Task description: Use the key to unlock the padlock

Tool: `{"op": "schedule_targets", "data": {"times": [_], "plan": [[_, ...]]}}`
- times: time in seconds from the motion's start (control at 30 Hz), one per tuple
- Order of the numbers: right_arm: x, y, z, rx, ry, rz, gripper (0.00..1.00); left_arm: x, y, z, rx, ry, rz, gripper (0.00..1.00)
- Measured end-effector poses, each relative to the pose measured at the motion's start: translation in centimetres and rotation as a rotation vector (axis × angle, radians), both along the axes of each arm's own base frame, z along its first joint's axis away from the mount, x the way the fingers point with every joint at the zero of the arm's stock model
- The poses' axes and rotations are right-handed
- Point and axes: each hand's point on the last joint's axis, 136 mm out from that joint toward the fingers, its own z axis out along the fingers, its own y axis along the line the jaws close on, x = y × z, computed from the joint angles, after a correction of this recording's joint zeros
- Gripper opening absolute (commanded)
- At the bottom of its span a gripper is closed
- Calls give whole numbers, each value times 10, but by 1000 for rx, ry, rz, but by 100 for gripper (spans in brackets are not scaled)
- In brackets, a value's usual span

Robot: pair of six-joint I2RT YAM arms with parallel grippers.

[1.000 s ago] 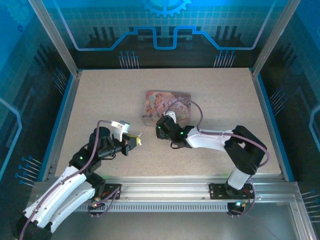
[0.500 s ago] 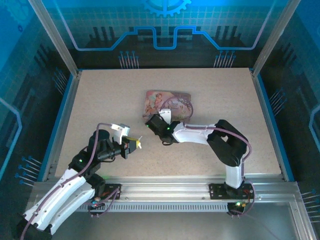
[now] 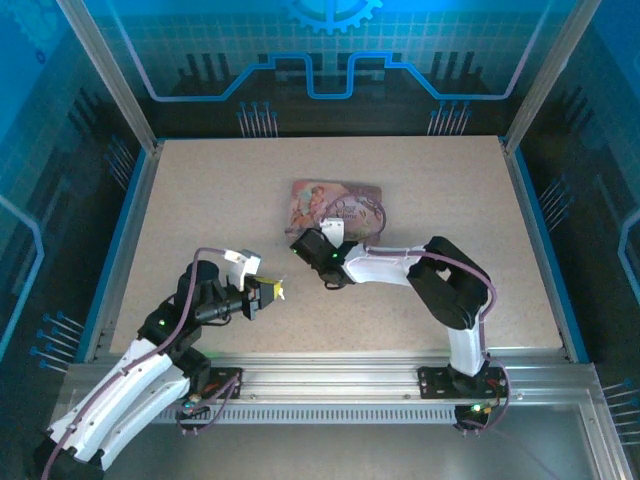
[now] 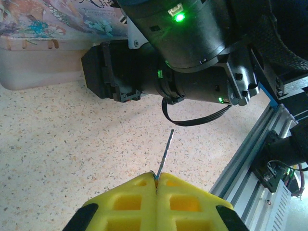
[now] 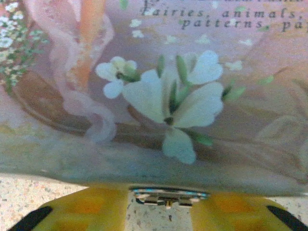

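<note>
The key (image 4: 165,153) is a thin silvery sliver sticking up out of my left gripper (image 4: 157,176), whose yellow fingers are shut on its base. From above, that left gripper (image 3: 268,292) sits left of centre with the key (image 3: 282,290) pointing right. My right gripper (image 3: 299,246) lies low by the near left corner of the pink tin (image 3: 335,208), a short gap from the key tip. In the right wrist view, the padlock (image 5: 168,196) appears end-on as a small bluish metal piece, and the right gripper (image 5: 168,203) is closing on it, close to the tin's wall.
The pink illustrated tin (image 5: 163,96) stands right behind the padlock and at the top left of the left wrist view (image 4: 43,48). The right arm's dark wrist (image 4: 192,48) and its looping cable (image 4: 192,118) hang just beyond the key. The metal rail (image 4: 260,144) runs at the right.
My right gripper moved slightly by the tin's near edge, closing further. The left gripper with the key drifted slightly towards the near edge.
</note>
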Motion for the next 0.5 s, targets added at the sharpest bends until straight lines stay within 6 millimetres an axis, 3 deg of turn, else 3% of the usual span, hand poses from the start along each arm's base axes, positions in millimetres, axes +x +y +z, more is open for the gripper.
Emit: {"op": "schedule_targets", "data": {"times": [0.23,0.5], "plan": [[7,-3,-8,1,5,-8,33,0,0,1,-1,-2,-2,0],[11,-2,-7,18,15,14,14,0,-1,1,-4,-4,-5,0]]}}
